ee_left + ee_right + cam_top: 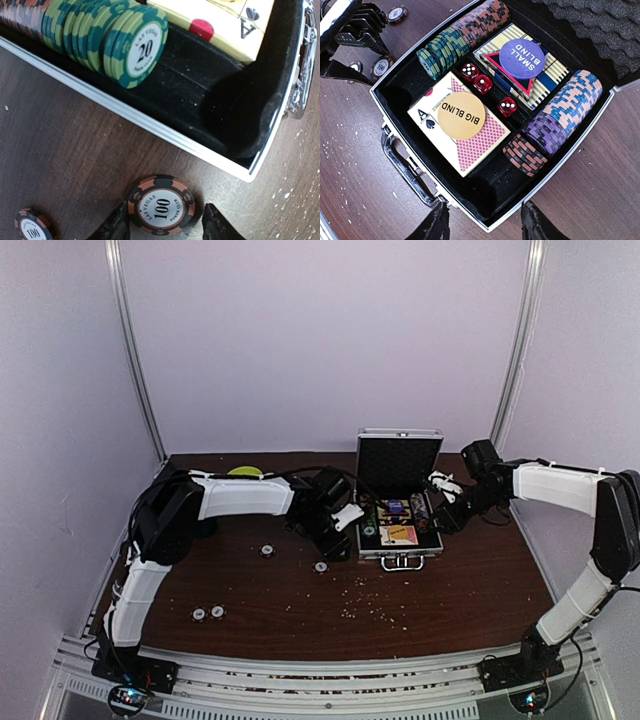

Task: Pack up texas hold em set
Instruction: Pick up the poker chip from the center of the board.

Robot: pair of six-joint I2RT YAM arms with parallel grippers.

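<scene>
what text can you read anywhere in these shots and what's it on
"BIG BLIND": yellow button
"SMALL BLIND": purple button
"LAS VEGAS" and "20": green chip
"LAS VEGAS" and "100": dark loose chip
"100": second loose chip
"A" with a spade: card box
Lower rim print on the chips reads "POKER CLUB".

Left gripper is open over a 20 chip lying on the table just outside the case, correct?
Not quite. The left wrist view shows that the chip which the open left gripper straddles is marked 100, not 20. It does lie on the table just outside the case; the 20 chips stand inside the case.
</scene>
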